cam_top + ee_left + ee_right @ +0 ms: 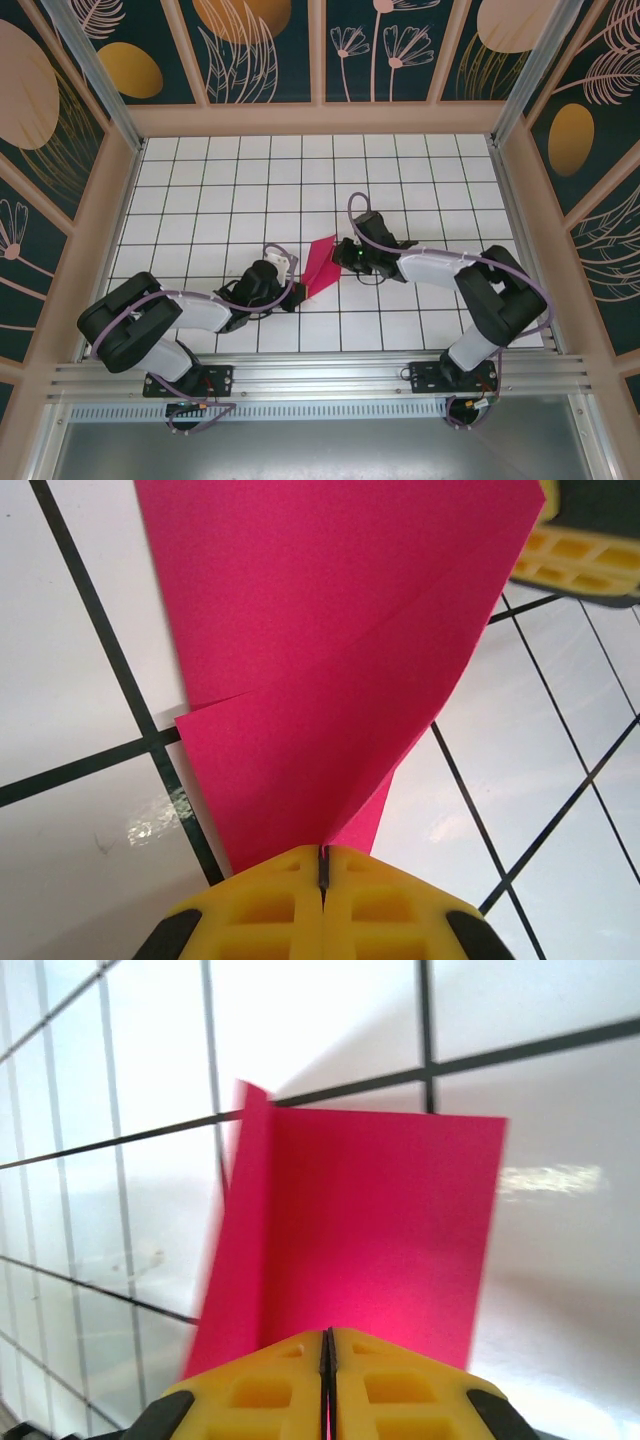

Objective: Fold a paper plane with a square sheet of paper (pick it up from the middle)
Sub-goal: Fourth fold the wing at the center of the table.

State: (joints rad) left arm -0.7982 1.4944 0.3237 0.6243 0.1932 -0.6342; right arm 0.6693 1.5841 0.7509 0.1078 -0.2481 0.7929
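magenta-pink paper (pixel 322 265) sits near the middle of the white tiled desk (pixel 200 180), between the two arms and closer to the near edge than the far one. from above it reads as a slanted, narrow shape, its near-left end at the left pincer (pixel 300 288) and its far-right end at the right pincer (pixel 340 252).

in the left wrist view the left pincer (pixel 322 865) is closed on a lower corner of the paper (pixel 330 660), its yellow fingers (pixel 250 910) pressed together with only a thin seam between them. the sheet fans out away from the grip, with one flap overlapping another along a step-like edge on the left and a faint diagonal crease across the middle. the right pincer (pixel 590 550) shows at the upper right corner, touching the paper's far edge.

in the right wrist view the right pincer (pixel 327 1340) is slightly open at the paper's near edge. the sheet stands up from there, its left side folded along a vertical crease, and it casts a soft shadow on the tiles behind.
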